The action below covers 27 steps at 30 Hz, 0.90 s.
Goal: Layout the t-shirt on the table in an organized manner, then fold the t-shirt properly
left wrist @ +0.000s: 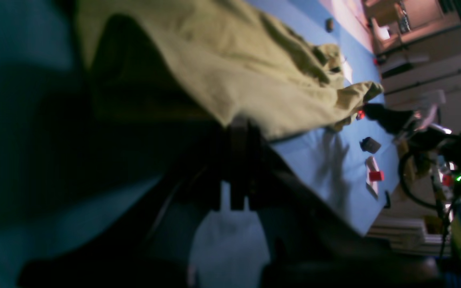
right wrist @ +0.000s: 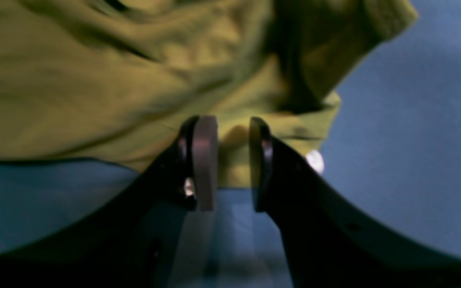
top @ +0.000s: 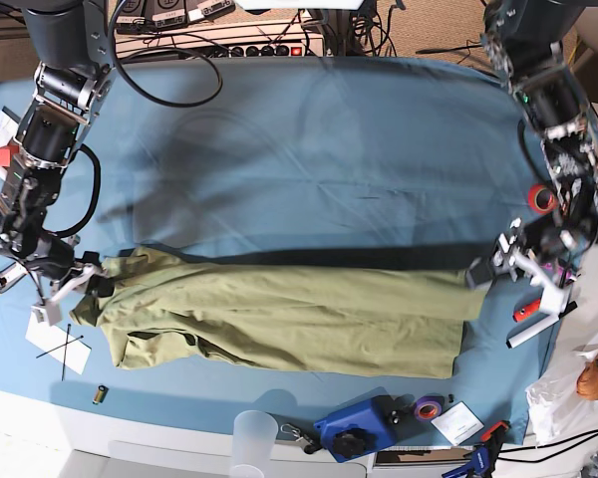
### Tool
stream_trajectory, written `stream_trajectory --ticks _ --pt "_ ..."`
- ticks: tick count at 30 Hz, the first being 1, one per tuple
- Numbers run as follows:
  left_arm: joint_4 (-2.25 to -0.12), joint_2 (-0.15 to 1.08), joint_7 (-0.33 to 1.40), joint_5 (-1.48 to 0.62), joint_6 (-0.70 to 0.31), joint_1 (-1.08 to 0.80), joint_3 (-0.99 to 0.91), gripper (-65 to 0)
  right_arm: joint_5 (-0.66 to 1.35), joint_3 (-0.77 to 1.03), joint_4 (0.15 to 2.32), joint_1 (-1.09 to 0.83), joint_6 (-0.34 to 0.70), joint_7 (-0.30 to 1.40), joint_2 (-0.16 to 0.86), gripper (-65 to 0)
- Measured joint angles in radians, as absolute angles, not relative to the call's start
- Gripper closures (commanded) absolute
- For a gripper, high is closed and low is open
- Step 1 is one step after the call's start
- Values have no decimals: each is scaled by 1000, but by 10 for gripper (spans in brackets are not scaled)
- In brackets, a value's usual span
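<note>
We have the t-shirt (top: 279,319) lying as a long band across the near half of the worktop (top: 299,149), stretched between our two arms. The left gripper (top: 485,267), at the scene's right end of the cloth, has its fingers (left wrist: 238,140) closed tight on the hem edge. The right gripper (right wrist: 232,160), at the scene's left end by the sleeve, has its fingers (right wrist: 204,160) partly open with no fabric between them; the cloth lies below them.

We judge this to be the laying-out step: the shirt is doubled over and wrinkled near the sleeve, not yet spread flat. Next calls for both ends firmly held, then an even pull apart and away to open the cloth.
</note>
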State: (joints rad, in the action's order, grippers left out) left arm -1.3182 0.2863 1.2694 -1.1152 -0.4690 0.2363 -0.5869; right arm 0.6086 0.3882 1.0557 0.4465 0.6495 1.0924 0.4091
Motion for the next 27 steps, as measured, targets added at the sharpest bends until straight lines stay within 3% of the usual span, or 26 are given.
stream_trajectory --ticks 10,21,24,27 --pt "-1496 286 1298 -1201 -495 -23 -596 0 726 639 1059 419 694 1197 406 -145" --pt "-1607 286 1286 -1202 -495 -118 -597 0 873 654 1058 233 690 1196 399 -146" --pt "-1607 286 1283 -1205 -543 -119 -597 0 873 654 1058 236 690 1150 399 -148" --pt "-1607 286 1283 -1205 -543 -119 -597 0 871 654 1058 265 689 1125 400 -241"
